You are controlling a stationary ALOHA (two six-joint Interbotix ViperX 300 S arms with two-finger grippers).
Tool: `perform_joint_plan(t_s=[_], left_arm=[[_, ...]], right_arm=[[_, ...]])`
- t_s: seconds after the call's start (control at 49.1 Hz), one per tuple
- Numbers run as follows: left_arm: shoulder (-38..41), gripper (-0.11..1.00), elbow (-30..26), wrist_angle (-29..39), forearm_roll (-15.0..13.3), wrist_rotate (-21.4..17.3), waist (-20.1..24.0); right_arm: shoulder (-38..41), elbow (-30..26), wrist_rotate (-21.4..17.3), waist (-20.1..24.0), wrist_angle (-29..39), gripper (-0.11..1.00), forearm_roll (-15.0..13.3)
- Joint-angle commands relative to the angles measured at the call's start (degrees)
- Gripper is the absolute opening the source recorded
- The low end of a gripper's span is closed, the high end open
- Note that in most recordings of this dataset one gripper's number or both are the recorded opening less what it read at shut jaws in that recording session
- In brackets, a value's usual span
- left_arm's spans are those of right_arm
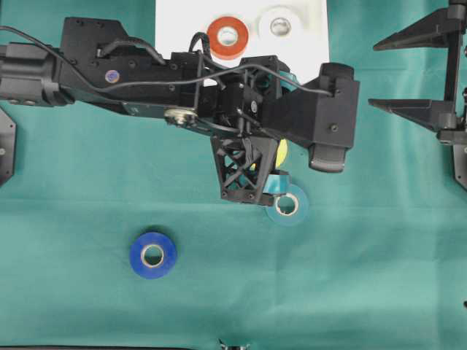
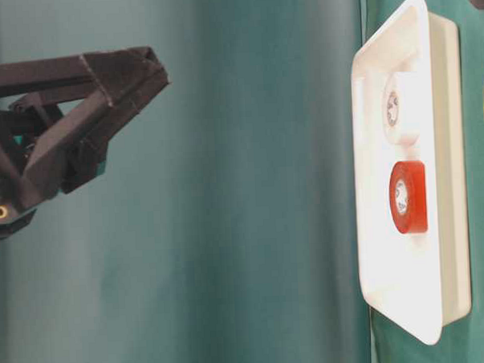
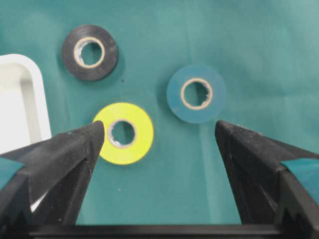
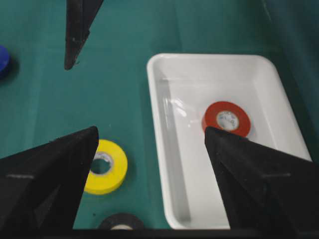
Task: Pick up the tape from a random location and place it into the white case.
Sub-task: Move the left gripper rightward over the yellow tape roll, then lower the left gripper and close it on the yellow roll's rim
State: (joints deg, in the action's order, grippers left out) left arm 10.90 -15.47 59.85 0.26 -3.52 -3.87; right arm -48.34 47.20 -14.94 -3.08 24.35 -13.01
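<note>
The white case (image 1: pixel 175 29) lies at the table's far edge and holds a red tape (image 1: pixel 228 36) and a white tape (image 1: pixel 279 25). My left gripper (image 3: pixel 158 128) hangs open and empty above the green cloth. A yellow tape (image 3: pixel 124 133) lies flat by its left fingertip. A teal tape (image 3: pixel 196 93) lies just beyond its right fingertip, and a black tape (image 3: pixel 90 52) lies farther off. From overhead the left arm covers most of the yellow tape (image 1: pixel 282 153). My right gripper (image 4: pixel 150 132) is open and empty at the right, facing the case (image 4: pixel 199 174).
A blue tape (image 1: pixel 152 254) lies alone on the cloth at the front left. The teal tape (image 1: pixel 287 205) sits just under the left arm's lower finger. In the right wrist view the black tape (image 4: pixel 119 221) lies near the bottom edge.
</note>
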Motion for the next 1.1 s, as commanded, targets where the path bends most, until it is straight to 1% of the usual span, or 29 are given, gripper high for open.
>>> perform_joint_plan(t_s=[0.0, 0.285, 0.448, 0.611, 0.855, 1.079], left_arm=[[-0.8, 0.98, -1.1, -0.2, 0.2, -0.1, 0.4], [-0.5, 0.98, 0.8, -2.1, 0.2, -0.1, 0.6], [-0.4, 0.98, 3.7, -5.3, 0.2, -0.1, 1.1], [1.6, 0.98, 7.2, -8.2, 0.2, -0.1, 1.2], [4.0, 0.98, 11.0, -12.6, 0.2, -0.2, 1.2], [5.3, 0.98, 16.1, -18.4, 0.2, -0.2, 1.5]], right_arm=[[0.1, -0.6, -0.1, 0.0, -0.2, 0.86, -0.2], [0.1, -0.6, 0.0, 0.0, -0.2, 0.86, -0.1], [0.1, -0.6, -0.1, 0.0, -0.2, 0.86, -0.1], [0.1, -0.6, 0.0, 0.0, -0.2, 0.86, -0.2], [0.2, -0.5, 0.0, -0.4, -0.3, 0.86, -0.2], [0.5, -0.5, 0.0, -0.6, 0.1, 0.86, -0.5]])
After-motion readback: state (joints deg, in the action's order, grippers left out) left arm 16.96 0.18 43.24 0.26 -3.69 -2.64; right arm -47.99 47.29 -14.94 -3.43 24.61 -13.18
